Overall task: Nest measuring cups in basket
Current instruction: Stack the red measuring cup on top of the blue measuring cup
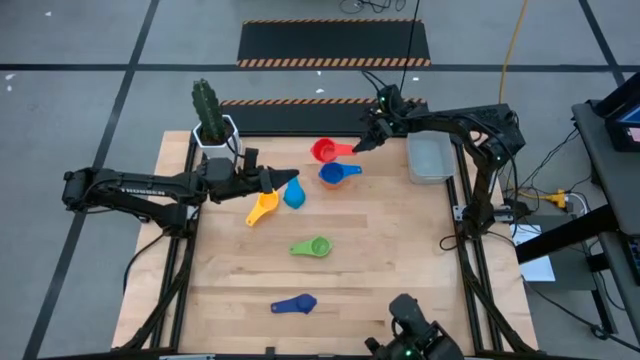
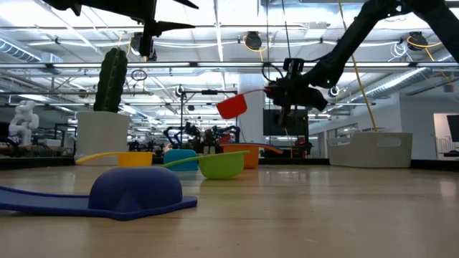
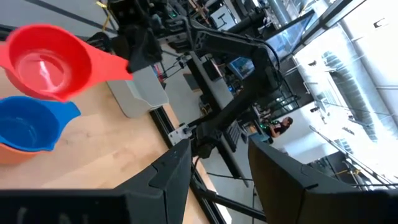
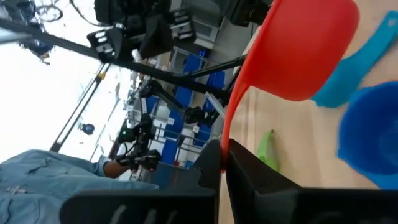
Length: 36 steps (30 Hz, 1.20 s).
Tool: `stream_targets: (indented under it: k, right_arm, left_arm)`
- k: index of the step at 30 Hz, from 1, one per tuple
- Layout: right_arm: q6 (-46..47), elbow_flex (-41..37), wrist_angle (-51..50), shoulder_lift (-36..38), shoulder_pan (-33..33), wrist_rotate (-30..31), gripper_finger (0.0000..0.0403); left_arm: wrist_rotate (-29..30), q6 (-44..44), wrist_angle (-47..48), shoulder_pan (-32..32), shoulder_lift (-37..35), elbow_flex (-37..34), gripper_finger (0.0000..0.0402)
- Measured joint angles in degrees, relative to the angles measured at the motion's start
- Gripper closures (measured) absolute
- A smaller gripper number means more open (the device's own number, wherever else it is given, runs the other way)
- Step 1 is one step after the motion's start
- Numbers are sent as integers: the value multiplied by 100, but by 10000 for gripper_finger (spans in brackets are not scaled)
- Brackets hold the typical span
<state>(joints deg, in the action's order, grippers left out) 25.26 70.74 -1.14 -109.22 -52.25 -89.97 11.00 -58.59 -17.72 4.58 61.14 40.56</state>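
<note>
A: Item one, red cup (image 1: 323, 151)?
B: Lifted off the table, near the far edge, left of the basket (image 1: 430, 160). The right gripper (image 1: 360, 146) has its fingers clamped on the cup's flat handle.

A: Other cups?
B: Blue cup (image 1: 336, 175) on the table just in front of the red one, seemingly stacked on an orange one, though the overhead view hides that. Light blue cup (image 1: 293, 194) and yellow cup (image 1: 262, 208) by the left gripper (image 1: 291, 178). Green cup (image 1: 313, 246) mid-table; dark blue cup (image 1: 296, 304) near the front edge.

A: Left gripper?
B: Fingers apart, holding nothing, above the light blue cup.

A: Surroundings?
B: Cactus pot (image 1: 215, 132) at the far left corner.
</note>
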Motion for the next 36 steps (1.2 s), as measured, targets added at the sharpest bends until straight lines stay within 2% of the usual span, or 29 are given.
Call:
stream_targets:
  k: [9, 17, 26, 36]
  right_arm:
    - [-59, 0, -68, -43, -22, 49, 403]
    - [382, -457, -103, -38, 117, 600, 403]
    - [250, -818, -40, -31, 212, 637, 396]
    - [77, -828, -39, -31, 222, 1064, 395]
  left_arm:
    - [-26, 2, 2, 0, 0, 0, 238]
    - [-23, 44, 46, 0, 0, 2, 238]
    - [-21, 42, 46, 0, 0, 2, 238]
    - [-18, -12, 46, 0, 0, 2, 238]
